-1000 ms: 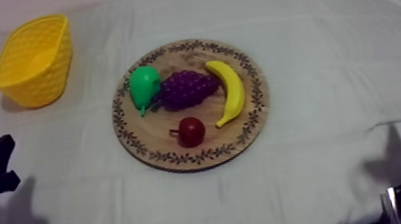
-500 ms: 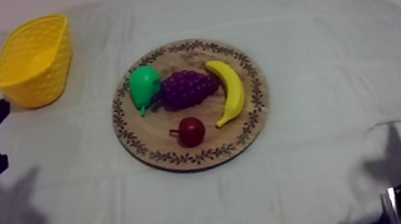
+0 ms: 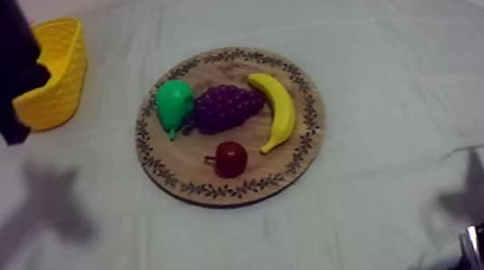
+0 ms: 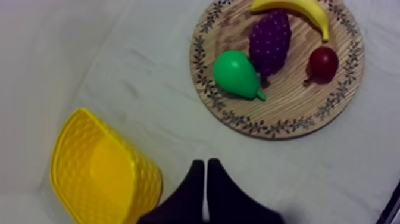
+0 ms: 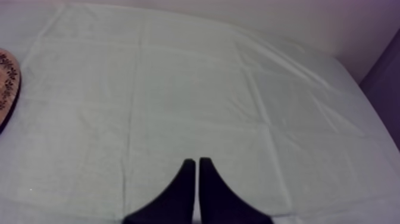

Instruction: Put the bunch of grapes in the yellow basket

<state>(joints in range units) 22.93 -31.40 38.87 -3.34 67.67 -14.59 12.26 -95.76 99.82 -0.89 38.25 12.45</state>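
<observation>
Though knobbly, bunch of grapes (image 3: 225,106) beside smooth pear (image 3: 173,104).

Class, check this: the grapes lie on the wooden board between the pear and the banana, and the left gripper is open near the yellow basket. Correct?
No. The left wrist view shows the left gripper shut, near the yellow basket. The grapes do lie on the wooden board between the pear and the banana.

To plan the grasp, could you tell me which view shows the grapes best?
The top view: the bunch of grapes lies unobstructed on the wooden board, between pear and banana. The left wrist view has it whole too, beside the pear. The right wrist view catches the board's rim.
</observation>
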